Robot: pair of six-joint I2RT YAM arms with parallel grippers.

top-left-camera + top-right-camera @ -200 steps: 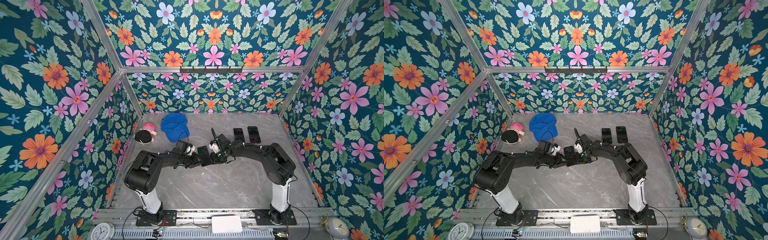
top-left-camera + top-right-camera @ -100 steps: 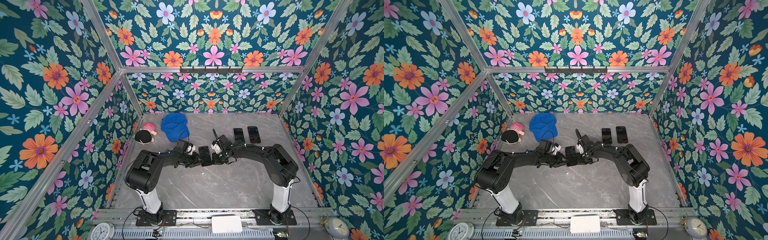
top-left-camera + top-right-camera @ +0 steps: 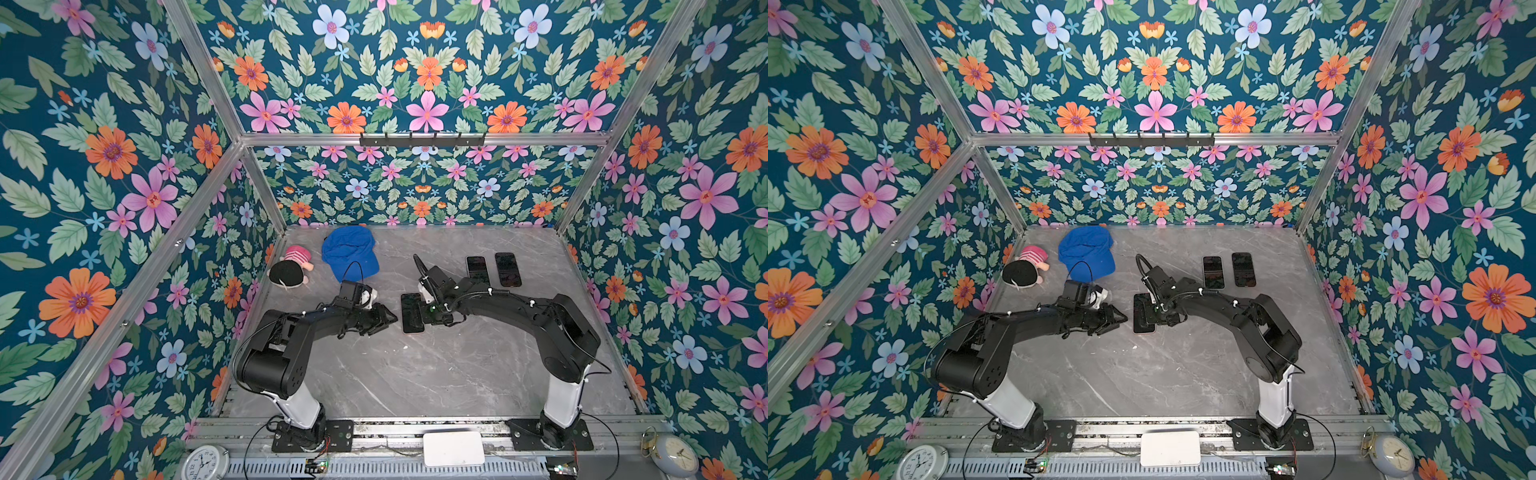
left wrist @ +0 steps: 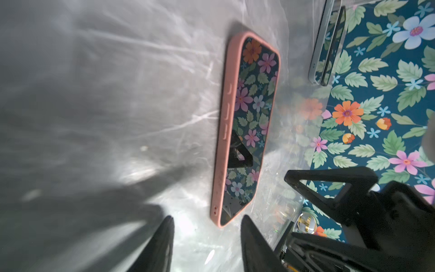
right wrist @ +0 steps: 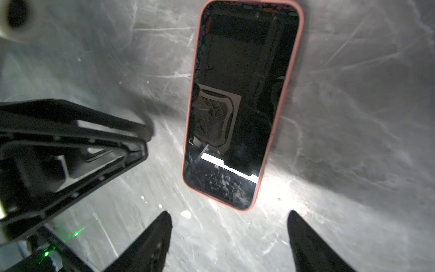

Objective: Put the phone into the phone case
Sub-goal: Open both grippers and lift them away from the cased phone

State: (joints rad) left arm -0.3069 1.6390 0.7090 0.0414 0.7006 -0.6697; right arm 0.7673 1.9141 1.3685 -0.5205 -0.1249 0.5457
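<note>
Phone (image 5: 237, 106) lies screen-up in the phone case (image 5: 279, 110), flat on the table (image 3: 415, 374), mid-table between both arms. The pink rim shows all round the glass. Left gripper (image 4: 207, 227) has its jaws apart with nothing between them, tips just short of the case. Right gripper (image 5: 228, 219) is spread wide, also holding nothing. In both top views the phone reads as a plain dark slab (rim colour too small to tell), one gripper at each side, contact unclear. Only the left wrist view shows the case's moulded side buttons and wallpaper flowers mirrored in the glossy screen. The right wrist view shows a square vent reflected instead. Case is matte with rounded corners; table is grey, marble-look, scuffed. Other phones (image 3: 507, 269), blue cap (image 3: 349, 255) and plush toy (image 3: 291, 268) sit toward the back.
</note>
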